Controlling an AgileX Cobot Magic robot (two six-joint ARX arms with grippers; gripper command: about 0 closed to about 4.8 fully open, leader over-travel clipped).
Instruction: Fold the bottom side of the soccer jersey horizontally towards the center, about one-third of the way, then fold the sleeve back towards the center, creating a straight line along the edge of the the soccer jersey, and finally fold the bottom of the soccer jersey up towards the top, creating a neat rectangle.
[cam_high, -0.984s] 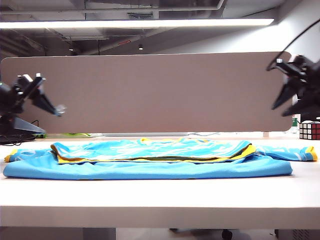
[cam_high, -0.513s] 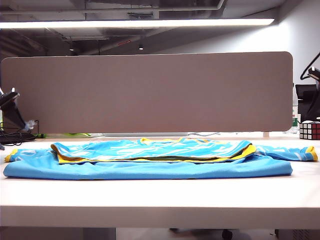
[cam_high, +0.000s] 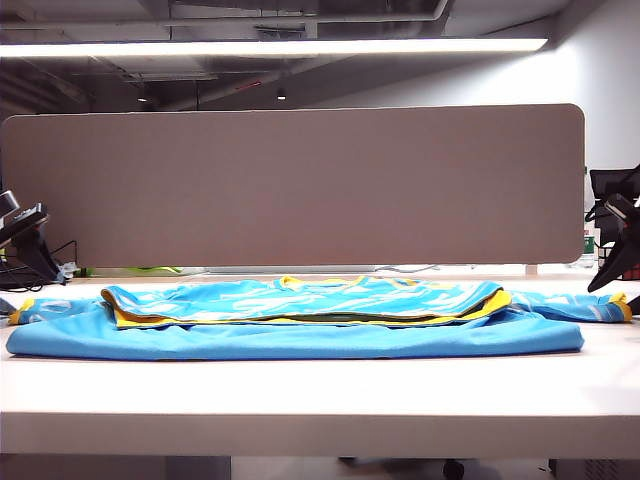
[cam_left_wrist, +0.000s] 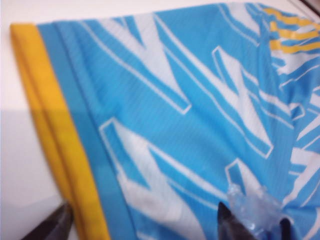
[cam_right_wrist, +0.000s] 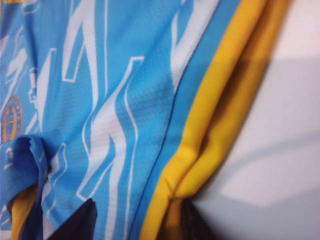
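The soccer jersey lies flat across the white table, sky-blue with white streaks, and a yellow-edged layer is folded over its top. My left gripper hangs low at the far left by the left sleeve's yellow cuff. In the left wrist view this gripper is open, its fingertips straddling the cuff and sleeve. My right gripper sits low at the far right above the other cuff. It is open too, its tips on either side of the yellow cuff.
A tall grey partition stands right behind the table. Dark cables and gear lie at the back left. The table's front edge runs close below the jersey's near fold.
Both arms have swung outward and down from raised positions to the sleeve ends. Both grippers have opened wider. The jersey has not moved.
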